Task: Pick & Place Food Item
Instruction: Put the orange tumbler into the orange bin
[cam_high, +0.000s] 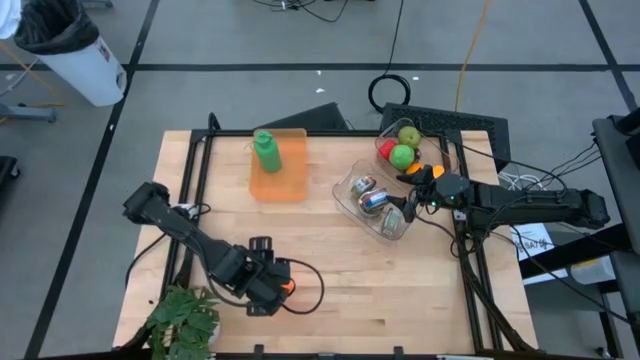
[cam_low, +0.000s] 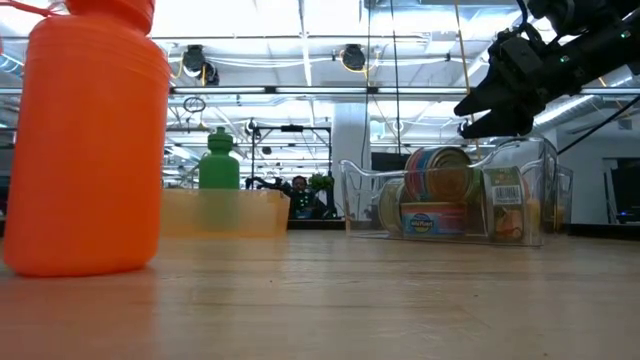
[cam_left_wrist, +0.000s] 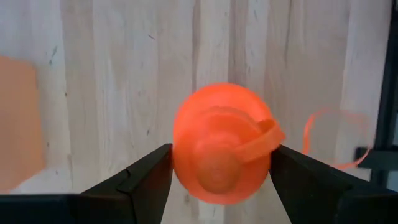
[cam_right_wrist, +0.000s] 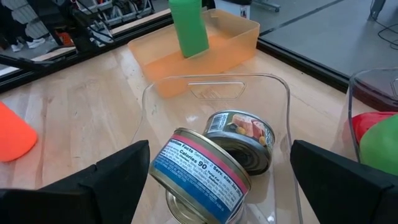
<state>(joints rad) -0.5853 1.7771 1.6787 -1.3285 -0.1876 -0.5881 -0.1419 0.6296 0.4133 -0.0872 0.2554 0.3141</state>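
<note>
An orange bottle (cam_left_wrist: 221, 146) stands upright on its base on the wooden table (cam_high: 400, 290), near the front left, and shows large in the low view (cam_low: 85, 150). My left gripper (cam_left_wrist: 221, 155) is above it, pointing down and open, one finger on each side of the bottle's top. My right gripper (cam_right_wrist: 227, 186) stands open over a clear bin (cam_right_wrist: 214, 84) that holds several tin cans (cam_right_wrist: 199, 171). A green bottle (cam_high: 265, 150) stands in an orange tray (cam_high: 285, 180). My left gripper comes at the orange bottle from above with a finger (cam_left_wrist: 149, 177) close to each side of its upper part (cam_left_wrist: 180, 155). I cannot tell whether the fingers touch it. In the low view no finger shows on the bottle's body.
A second clear container (cam_high: 440, 150) at the back right holds green and red fruit (cam_high: 403, 155). A leafy plant (cam_high: 185, 315) sits at the front left corner. Bare wood lies in the table's middle and front right.
</note>
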